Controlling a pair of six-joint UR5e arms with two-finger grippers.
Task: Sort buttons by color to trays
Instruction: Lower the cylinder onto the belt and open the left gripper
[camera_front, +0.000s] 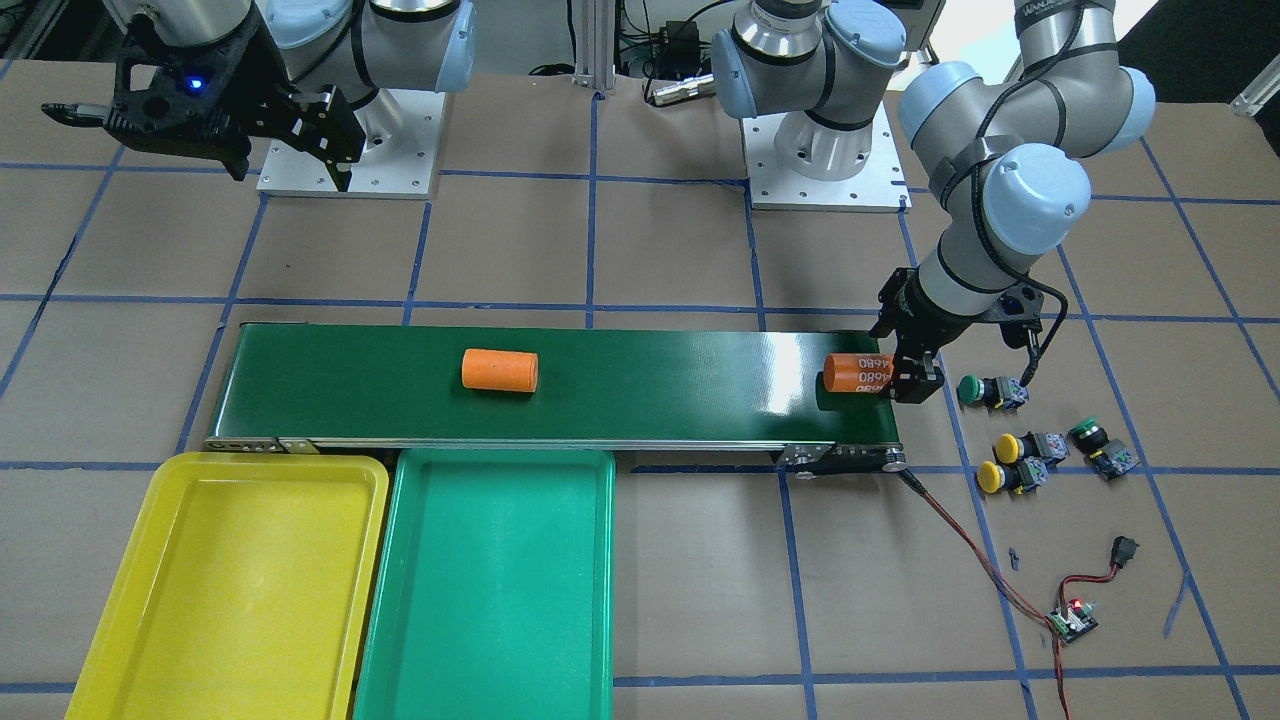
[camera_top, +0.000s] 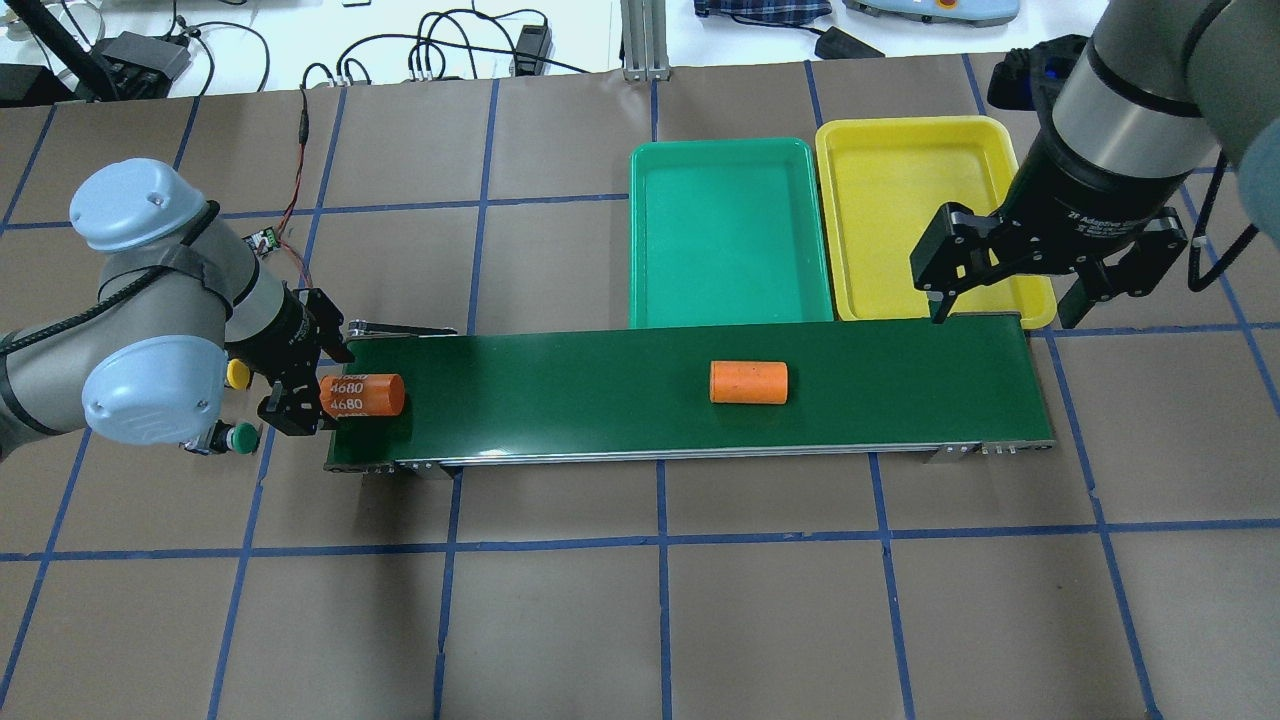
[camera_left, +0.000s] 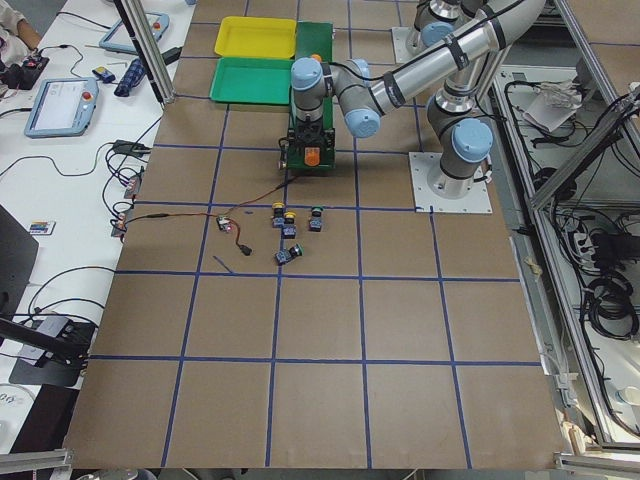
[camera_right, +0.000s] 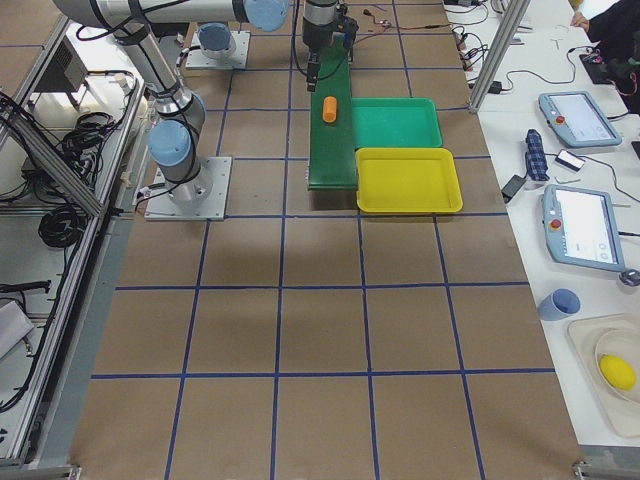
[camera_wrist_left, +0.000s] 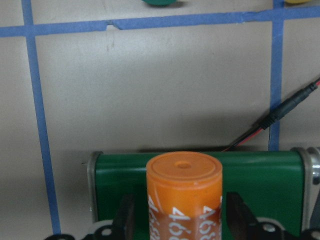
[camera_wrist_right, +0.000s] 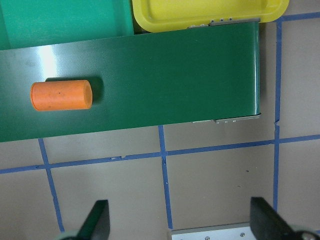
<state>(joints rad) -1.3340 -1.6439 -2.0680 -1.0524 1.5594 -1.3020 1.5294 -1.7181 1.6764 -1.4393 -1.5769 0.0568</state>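
Four buttons lie on the table beyond the conveyor's end: a green one (camera_front: 970, 389), two yellow ones (camera_front: 1008, 447) (camera_front: 991, 476) and another green one (camera_front: 1085, 431). The yellow tray (camera_front: 230, 580) and the green tray (camera_front: 490, 580) sit side by side with nothing in them. My left gripper (camera_front: 905, 372) is open, its fingers either side of an orange "4680" cylinder (camera_wrist_left: 184, 192) lying on the belt end, with small gaps showing. My right gripper (camera_top: 1005, 300) hangs open and holds nothing, above the belt's other end by the yellow tray (camera_top: 915, 210).
The dark-green conveyor belt (camera_front: 650, 385) runs along the trays and carries a plain orange cylinder (camera_front: 500, 370) near its middle. A small black switch (camera_front: 1125, 550) and a controller board (camera_front: 1072, 620) on red wires lie past the buttons.
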